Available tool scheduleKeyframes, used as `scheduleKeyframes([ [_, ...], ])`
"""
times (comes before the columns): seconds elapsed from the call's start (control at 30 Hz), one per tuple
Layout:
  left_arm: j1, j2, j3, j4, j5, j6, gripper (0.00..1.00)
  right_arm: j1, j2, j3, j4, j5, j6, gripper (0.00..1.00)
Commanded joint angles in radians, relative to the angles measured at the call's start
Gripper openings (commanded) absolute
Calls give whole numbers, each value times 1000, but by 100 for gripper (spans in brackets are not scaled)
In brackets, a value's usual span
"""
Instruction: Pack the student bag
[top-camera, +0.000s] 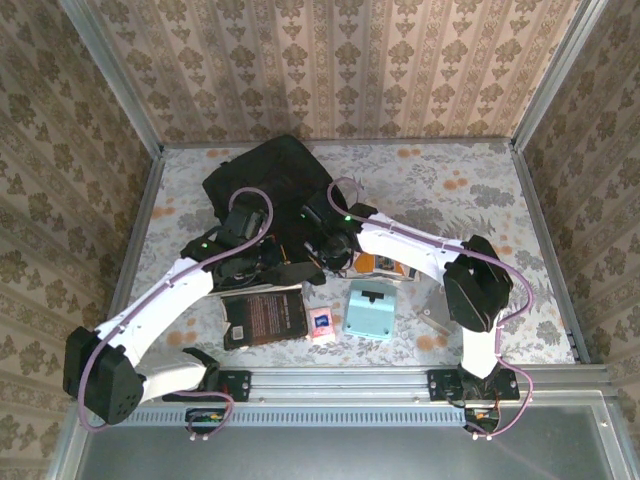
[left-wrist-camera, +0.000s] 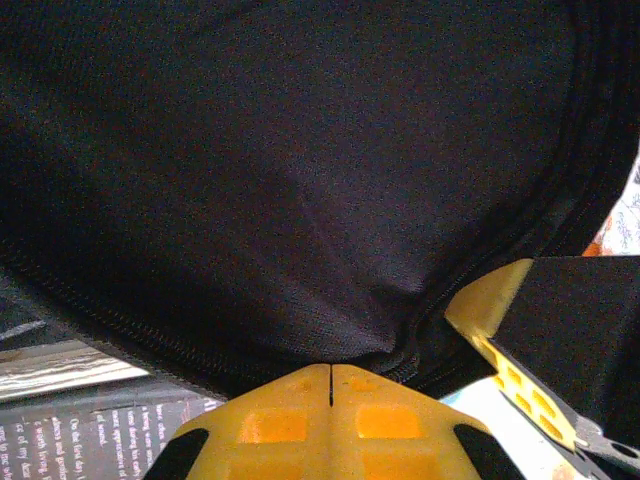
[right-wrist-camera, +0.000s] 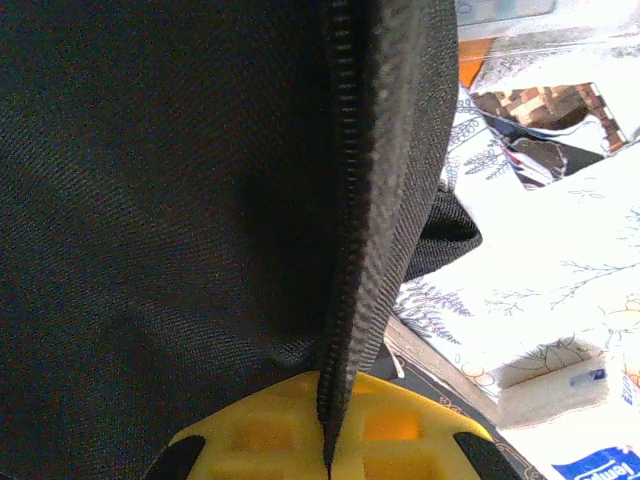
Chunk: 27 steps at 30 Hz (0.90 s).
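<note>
Both arms reach inward over the desk (top-camera: 480, 190) to the near edge of the student bag (top-camera: 265, 180), a soft black woven pack lying left of centre. The left end effector (left-wrist-camera: 331, 385) is clamped on puckered cloth and the right end effector (right-wrist-camera: 328, 445) on the ribbed zipper edge. Up close the bag's outline is cut off.

Student bag (top-camera: 272, 168): large, black, soft woven fabric, rounded outline. Lies slumped on the surface toward the far edge, left of centre. Black coil zip (right-wrist-camera: 345, 200) runs along its near side. Cloth puckers and creases beside the zip line.
</note>
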Motion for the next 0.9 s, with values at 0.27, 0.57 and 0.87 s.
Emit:
scheduleKeyframes([
  [0.27, -113, 124, 150, -212, -275, 289, 0, -5, -31, -52, 14, 80, -56, 0],
  [0.57, -158, 154, 188, -289, -516, 402, 0, -16, -52, -88, 37, 98, -71, 0],
  [0.87, -126, 164, 186, -332, -594, 407, 0, -38, -71, -132, 66, 96, -77, 0],
])
